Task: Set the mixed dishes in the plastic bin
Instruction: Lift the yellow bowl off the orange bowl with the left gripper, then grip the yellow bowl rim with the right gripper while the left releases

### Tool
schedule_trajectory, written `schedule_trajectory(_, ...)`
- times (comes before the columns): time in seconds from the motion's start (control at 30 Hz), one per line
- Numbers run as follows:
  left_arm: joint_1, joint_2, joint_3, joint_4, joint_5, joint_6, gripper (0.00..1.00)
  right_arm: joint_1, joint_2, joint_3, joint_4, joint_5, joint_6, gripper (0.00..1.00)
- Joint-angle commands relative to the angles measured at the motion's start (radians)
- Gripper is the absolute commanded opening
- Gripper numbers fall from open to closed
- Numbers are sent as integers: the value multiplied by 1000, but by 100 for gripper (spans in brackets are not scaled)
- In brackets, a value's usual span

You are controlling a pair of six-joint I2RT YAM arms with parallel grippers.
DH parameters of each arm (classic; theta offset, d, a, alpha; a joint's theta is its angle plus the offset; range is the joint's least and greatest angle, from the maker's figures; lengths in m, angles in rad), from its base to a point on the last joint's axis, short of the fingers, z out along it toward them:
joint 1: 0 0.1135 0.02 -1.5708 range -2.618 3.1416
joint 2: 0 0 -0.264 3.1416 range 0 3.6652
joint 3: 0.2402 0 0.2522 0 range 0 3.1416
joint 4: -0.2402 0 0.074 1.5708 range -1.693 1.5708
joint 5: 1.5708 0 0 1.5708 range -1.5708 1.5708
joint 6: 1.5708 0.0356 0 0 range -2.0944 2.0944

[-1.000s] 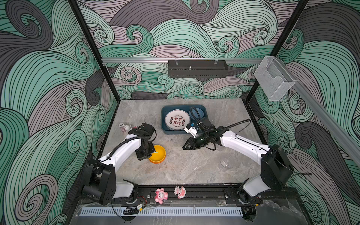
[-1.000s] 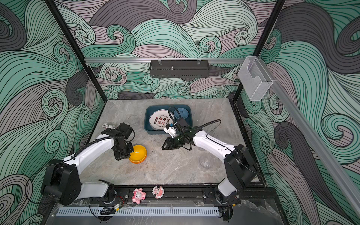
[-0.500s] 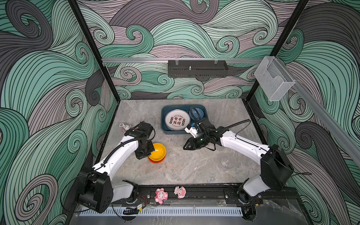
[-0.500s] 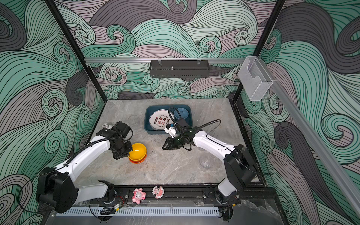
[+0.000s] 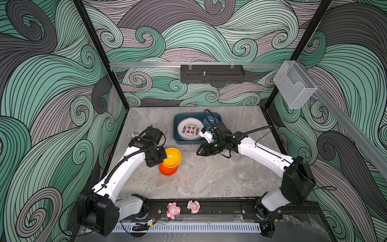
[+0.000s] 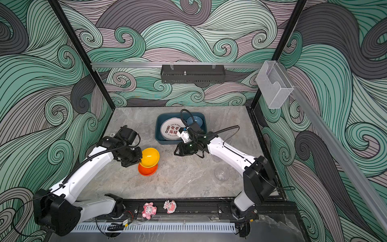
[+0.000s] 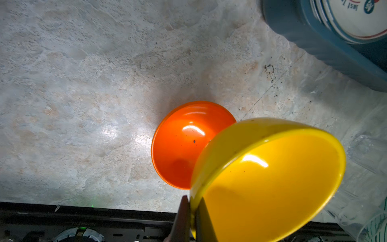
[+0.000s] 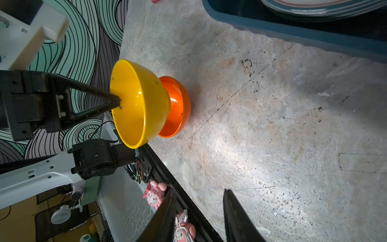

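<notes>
While the left gripper (image 5: 163, 160) is clamped on the rim of the yellow bowl (image 5: 172, 156), I'd call this the lift step. The bowl is tilted and hangs above the orange bowl (image 5: 168, 170), which sits on the table (image 5: 209, 182). Both are well short of the plastic bin (image 5: 175, 134).

Both top views: the bin is at the back, with a lettered plate (image 5: 190, 129) and a blue bowl (image 5: 210, 121) in it. The right gripper (image 5: 199, 152) hovers low in front of the bin, near nothing. Faint clear glasses (image 5: 244, 175) stand by the right arm (image 5: 261, 155).

Left wrist: shows the pinch itself, one finger (image 7: 182, 218) outside the rim and the other inside. A bin corner is in frame, so the path looks open.

Right wrist: shows the right jaws apart and empty. Side-on, the yellow foot overlaps the orange rim. Can't tell if they touch.

Next, my guess: raise till clear, bring it to the right gripper, which takes hold as the left lets go. It's a thin rim pinch, so the bowl could swing or slip. The orange bowl and the glasses are not yet binned.
</notes>
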Motion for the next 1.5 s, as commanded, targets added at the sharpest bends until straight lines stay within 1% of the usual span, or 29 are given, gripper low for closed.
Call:
schedule_trajectory(0.0, -4, -10, 52, 17, 48, 8, 0, 7, 10, 46, -38, 45, 30, 41)
schedule_trajectory(0.37, -51, 34, 125, 40, 80, -2, 0, 9, 41, 152, -92, 90, 85, 45)
schedule_trajectory(0.7, -112, 95, 194, 59, 84, -13, 0, 28, 71, 209, -90, 75, 103, 46)
schedule_trajectory(0.93, -134, 118, 218, 71, 89, -17, 0, 40, 92, 229, -90, 74, 107, 45)
schedule_trajectory(1.17, -147, 133, 234, 75, 91, -19, 0, 53, 124, 256, -99, 73, 107, 42)
schedule_trajectory(1.37, -148, 135, 241, 78, 91, -19, 0, 62, 152, 268, -98, 74, 106, 35)
schedule_trajectory(1.47, -148, 136, 245, 81, 92, -21, 0, 65, 160, 268, -95, 77, 103, 30)
